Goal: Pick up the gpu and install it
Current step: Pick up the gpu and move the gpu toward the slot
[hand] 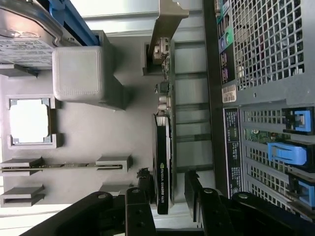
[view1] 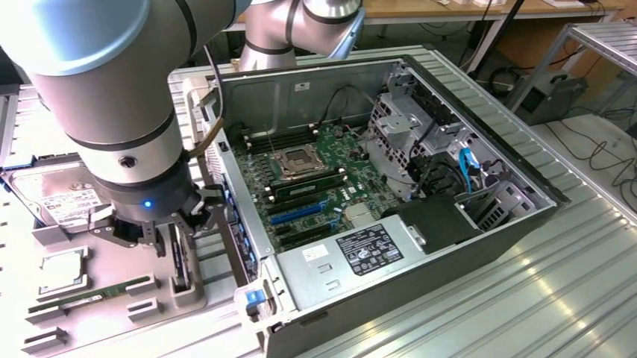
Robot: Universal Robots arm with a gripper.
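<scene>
The gpu (view1: pixel 180 262) is a slim black card standing on its edge in a slot of the grey parts tray (view1: pixel 204 298), just outside the open computer case (view1: pixel 518 224). My gripper (view1: pixel 175 237) hangs right over the card. In the wrist view the gpu (hand: pixel 163 147) runs edge-on away from the camera, with its silver bracket (hand: pixel 167 24) at the far end. The gripper (hand: pixel 167 191) is open, and one black finger (hand: pixel 143 189) stands on each side of the card's near end with a gap to it.
The tray also holds a silver hard drive (view1: pixel 60 203), a CPU (view1: pixel 62 267) and a thin green RAM stick (view1: pixel 92 293). Inside the case lies the motherboard (view1: pixel 309 183) with its blue slots (view1: pixel 297 214). The case's back wall with blue clips (hand: pixel 288 152) stands close beside the card.
</scene>
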